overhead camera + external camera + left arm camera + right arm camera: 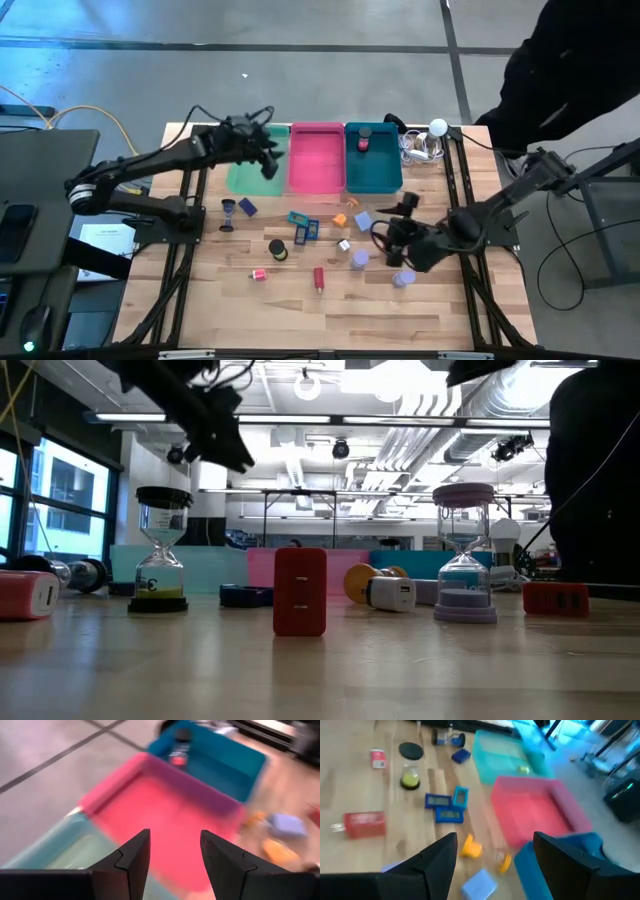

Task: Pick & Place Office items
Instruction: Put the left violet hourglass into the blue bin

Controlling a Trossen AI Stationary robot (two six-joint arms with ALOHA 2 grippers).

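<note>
The office items lie scattered on the wooden table: blue timers [303, 227], a red block [319, 278], a black cylinder [277, 248], orange pieces [340, 220], a lavender block [363, 218] and a lavender cylinder [359, 259]. My left gripper [268, 152] hangs open and empty over the seam of the green tray [243, 172] and the pink tray [165, 815]. My right gripper [392, 228] hangs open above the table right of the lavender block [479, 887], with nothing between its fingers. A black hourglass with red sand lies in the teal tray [380, 172].
The three trays stand side by side along the far edge. A white ball with cables [437, 128] lies right of the teal tray. A black hourglass [229, 212] and a lavender one [403, 278] stand upright on the table. A person in dark clothes [570, 70] stands beyond the far right corner.
</note>
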